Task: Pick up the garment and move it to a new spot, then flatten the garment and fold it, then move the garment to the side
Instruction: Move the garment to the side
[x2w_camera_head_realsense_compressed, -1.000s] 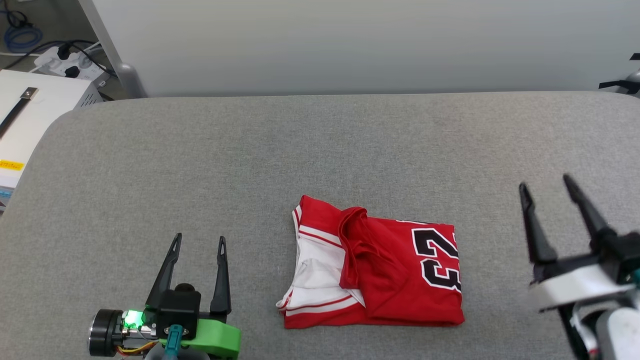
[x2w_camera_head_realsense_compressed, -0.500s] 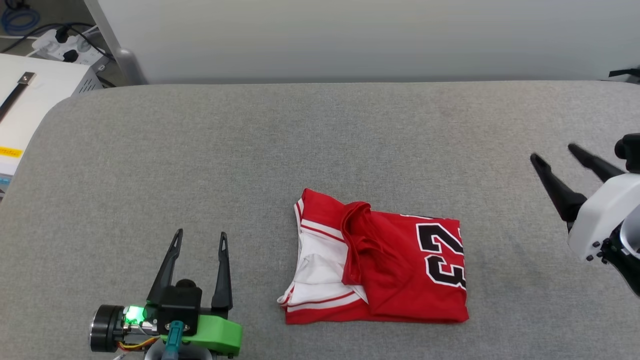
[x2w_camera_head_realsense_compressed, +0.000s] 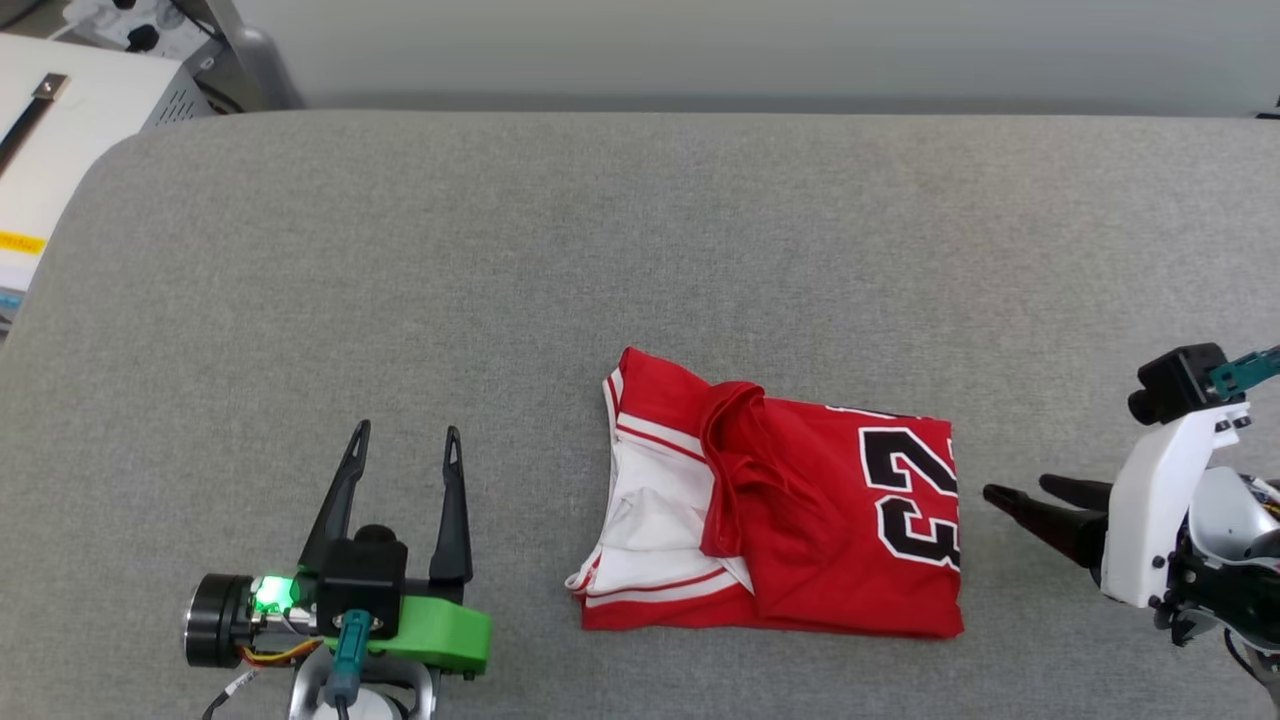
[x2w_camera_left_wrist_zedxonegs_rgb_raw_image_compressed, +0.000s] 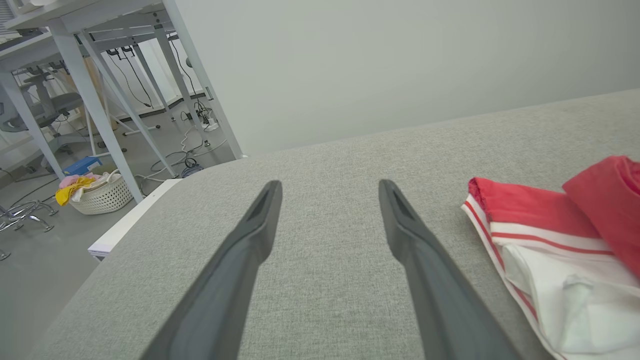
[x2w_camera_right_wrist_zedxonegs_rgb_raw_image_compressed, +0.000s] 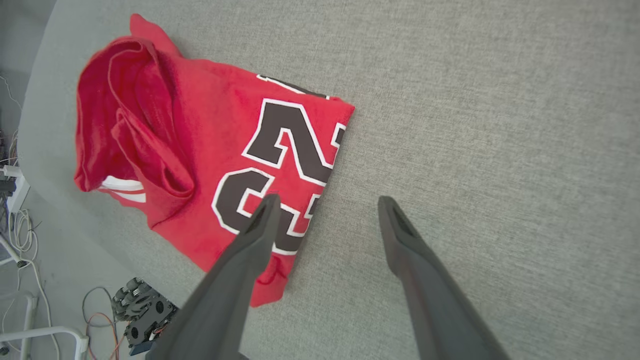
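Red thin-fabric T-shirt, white sleeves, number print: folded, mid grey tabletop. Left claw, 9 o'clock, released. Right claw, 3 o'clock, released, empty. Step, likely: lower right claw toward shirt. Next: pinch all layers.

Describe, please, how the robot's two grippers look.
The left gripper has two long, dark, tapered fingers on a black block, a bright green bracket, a glowing green light and orange-yellow wires. The right gripper has like fingers, a white shell and a teal plug.
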